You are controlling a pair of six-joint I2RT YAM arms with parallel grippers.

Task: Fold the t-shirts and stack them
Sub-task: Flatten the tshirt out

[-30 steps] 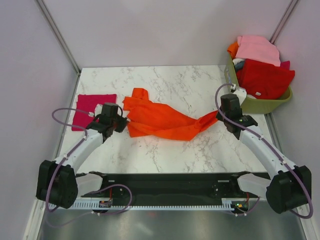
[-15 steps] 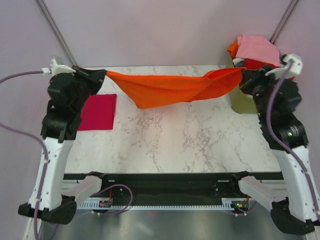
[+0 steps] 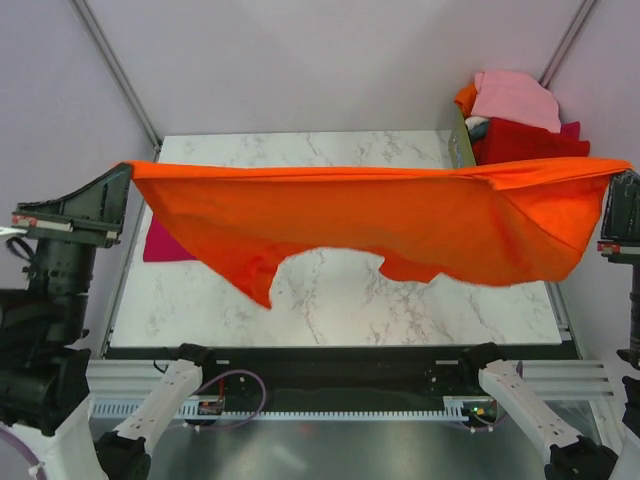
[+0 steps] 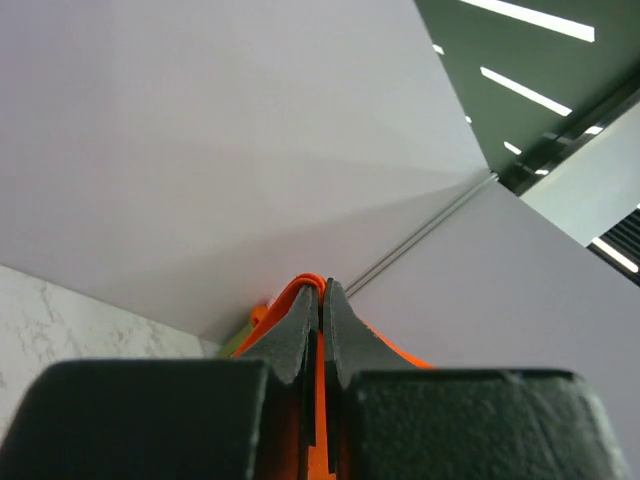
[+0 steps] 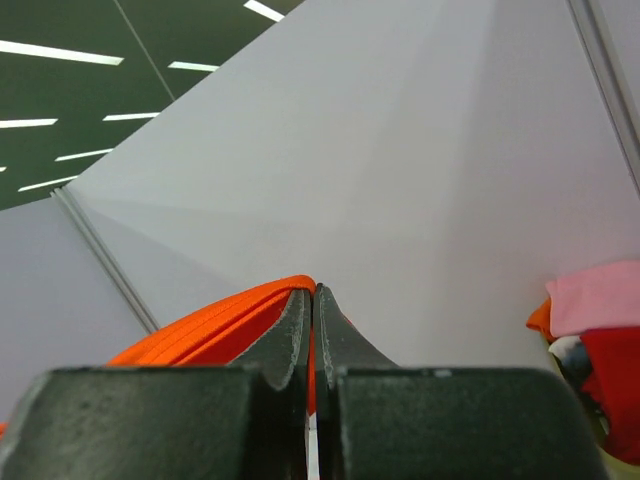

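left gripper (image 4: 322,290): jaws clamped on an orange corner, held high over the table's left side.
right gripper (image 5: 313,292): jaws pinched on orange cloth too, high at the right edge.
orange tee (image 3: 400,225): stretched between both grippers, hanging in the air above the table (image 3: 330,290), lower edge uneven and drooping.
magenta tee (image 3: 155,245): flat on the table's left side, mostly hidden behind the orange tee; probably folded.
basket (image 3: 462,140): far right corner, holding pink cloth (image 3: 515,95) and red cloth (image 3: 530,143).
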